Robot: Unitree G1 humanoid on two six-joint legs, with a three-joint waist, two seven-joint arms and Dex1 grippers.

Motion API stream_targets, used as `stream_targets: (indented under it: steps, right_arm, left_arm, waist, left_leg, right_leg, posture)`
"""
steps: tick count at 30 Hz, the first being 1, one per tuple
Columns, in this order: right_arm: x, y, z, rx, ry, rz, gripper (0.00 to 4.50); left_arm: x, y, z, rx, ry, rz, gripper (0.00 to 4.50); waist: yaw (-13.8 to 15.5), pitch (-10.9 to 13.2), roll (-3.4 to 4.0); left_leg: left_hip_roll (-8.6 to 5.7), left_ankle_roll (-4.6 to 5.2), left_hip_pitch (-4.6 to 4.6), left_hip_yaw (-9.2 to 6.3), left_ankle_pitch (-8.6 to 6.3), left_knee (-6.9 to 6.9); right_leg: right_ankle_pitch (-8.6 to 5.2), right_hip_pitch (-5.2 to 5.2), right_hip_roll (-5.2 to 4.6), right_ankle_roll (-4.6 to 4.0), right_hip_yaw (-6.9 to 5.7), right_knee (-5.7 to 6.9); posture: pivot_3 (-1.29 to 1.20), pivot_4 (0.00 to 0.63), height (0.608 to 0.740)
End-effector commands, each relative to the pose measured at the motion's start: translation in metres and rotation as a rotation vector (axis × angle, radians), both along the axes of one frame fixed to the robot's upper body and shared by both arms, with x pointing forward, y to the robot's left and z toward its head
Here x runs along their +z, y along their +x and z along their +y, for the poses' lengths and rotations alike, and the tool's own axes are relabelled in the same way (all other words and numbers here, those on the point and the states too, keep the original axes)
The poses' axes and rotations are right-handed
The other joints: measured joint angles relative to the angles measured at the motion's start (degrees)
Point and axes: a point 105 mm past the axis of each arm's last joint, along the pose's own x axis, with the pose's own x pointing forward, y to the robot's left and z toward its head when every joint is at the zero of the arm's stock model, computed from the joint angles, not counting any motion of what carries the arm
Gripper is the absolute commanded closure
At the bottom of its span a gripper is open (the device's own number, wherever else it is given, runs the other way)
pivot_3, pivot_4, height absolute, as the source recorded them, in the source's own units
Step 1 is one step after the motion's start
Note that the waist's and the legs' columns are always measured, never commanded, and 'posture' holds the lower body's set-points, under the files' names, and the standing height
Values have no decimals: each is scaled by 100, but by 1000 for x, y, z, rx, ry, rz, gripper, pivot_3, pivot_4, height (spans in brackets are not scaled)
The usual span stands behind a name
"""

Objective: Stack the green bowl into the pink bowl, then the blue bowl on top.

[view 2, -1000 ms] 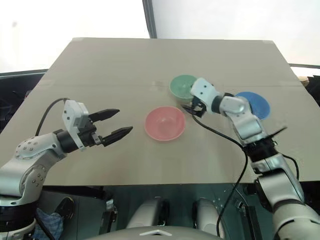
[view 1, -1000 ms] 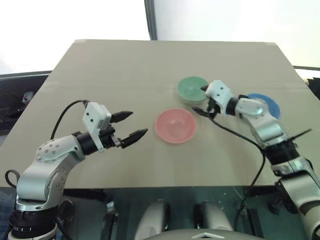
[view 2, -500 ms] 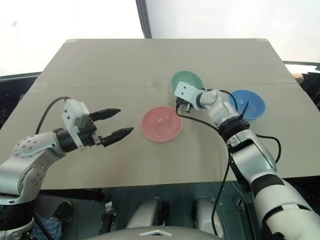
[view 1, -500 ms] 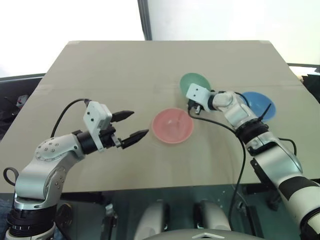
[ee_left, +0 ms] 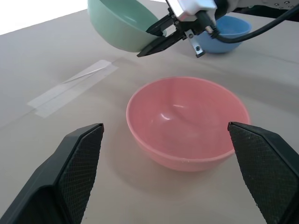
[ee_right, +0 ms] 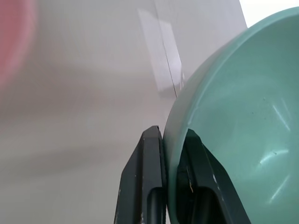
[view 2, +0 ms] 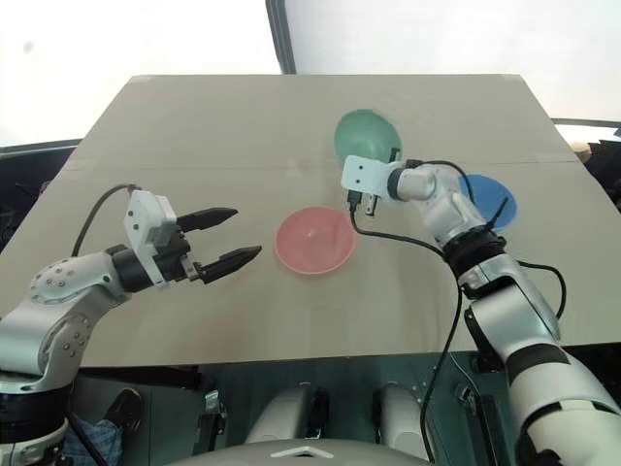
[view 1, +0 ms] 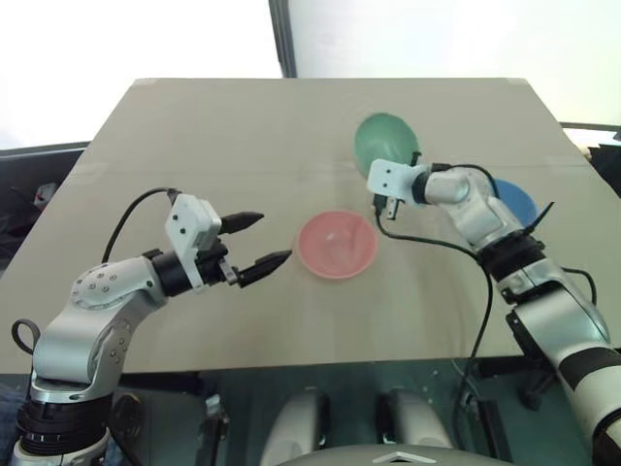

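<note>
Green bowl (view 1: 385,142): tilted and, as far as the views show, off the table, upper centre of frame, rim pinched by the right gripper (ee_right: 174,186).
Pink bowl (view 1: 336,244): empty, centre of frame.
Blue bowl (view 1: 512,202): on the table at right, partly behind the arm.
Left gripper (view 1: 254,241): fingers wide, empty, beside pink bowl.
Progress: first bowl grasped; nothing stacked yet.
</note>
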Motion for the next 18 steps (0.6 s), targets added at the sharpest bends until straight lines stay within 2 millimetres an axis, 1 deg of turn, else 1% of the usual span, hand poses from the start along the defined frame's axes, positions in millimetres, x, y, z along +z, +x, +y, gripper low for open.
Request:
stream_targets:
  steps: [1,3,6,7,9,10,11,12,15,17,18]
  right_arm:
    - [42,-60,28,337,36,-98,4418]
    - [40,-88,33,450,-20,-98,4418]
    - [33,-122,43,575,-76,-72,4418]
    - [30,-132,46,604,-88,-62,4418]
    - [27,-141,49,625,-99,-50,4418]
    - [26,-143,50,626,-94,-45,4110]
    - [24,-145,51,627,-101,-34,3699]
    - [21,-146,51,628,-112,-25,3505]
    - [21,-142,51,591,-110,-42,1978]
    - [22,-137,48,555,-130,-45,1597]
    - [24,-135,46,538,-131,-43,1035]
  left_arm:
    - [6,-1,-1,-25,19,-35,0]
    - [4,-1,-2,-39,25,-31,0]
    - [5,1,-2,-56,33,-31,0]
    - [5,2,-2,-64,36,-33,0]
    - [5,4,-2,-72,41,-34,0]
    - [5,4,-3,-80,42,-37,0]
    - [5,5,-4,-89,45,-41,0]
    - [5,5,-4,-96,46,-45,0]
    - [6,5,-5,-108,48,-55,0]
    - [7,5,-5,-115,46,-63,0]
    - [7,5,-6,-122,45,-68,0]
  waist:
    - [-3,0,1]
    - [-1,0,0]
    - [20,-1,-2]
    - [30,-2,-3]
    - [39,-2,-3]
    - [41,-1,-3]
    - [38,-2,-3]
    - [36,-2,-3]
    - [34,-2,-4]
    - [33,-2,-4]
    - [33,-2,-4]
  left_leg:
    - [1,0,0,0,0,-1]
    - [4,1,1,1,-1,-2]
    - [4,3,1,-2,-2,-1]
    - [4,4,2,-2,-3,0]
    - [3,12,4,-3,-7,0]
    - [3,12,4,-3,-7,1]
    - [3,12,3,-3,-7,2]
    - [2,11,3,-3,-6,3]
    - [2,5,3,-3,-3,2]
    - [2,4,3,-3,-2,1]
    - [2,4,2,-3,-3,1]
  right_leg:
    - [0,0,0,0,0,-1]
    - [0,1,1,1,1,-1]
    - [0,3,-1,1,-1,1]
    - [0,4,-2,1,-1,2]
    - [0,5,-6,0,-3,3]
    - [0,5,-6,0,-3,4]
    - [0,4,-7,0,-3,4]
    - [0,4,-9,0,-3,4]
    - [0,4,-9,0,-3,3]
    - [0,3,-9,-1,-3,2]
    - [0,3,-9,0,-3,1]
  posture:
    - [0,150,740]
    - [0,150,740]
    - [0,150,740]
    - [0,150,740]
    - [0,150,740]
    - [0,150,740]
    - [0,150,740]
    - [0,150,740]
    - [0,150,740]
    - [0,150,740]
    - [0,150,740]
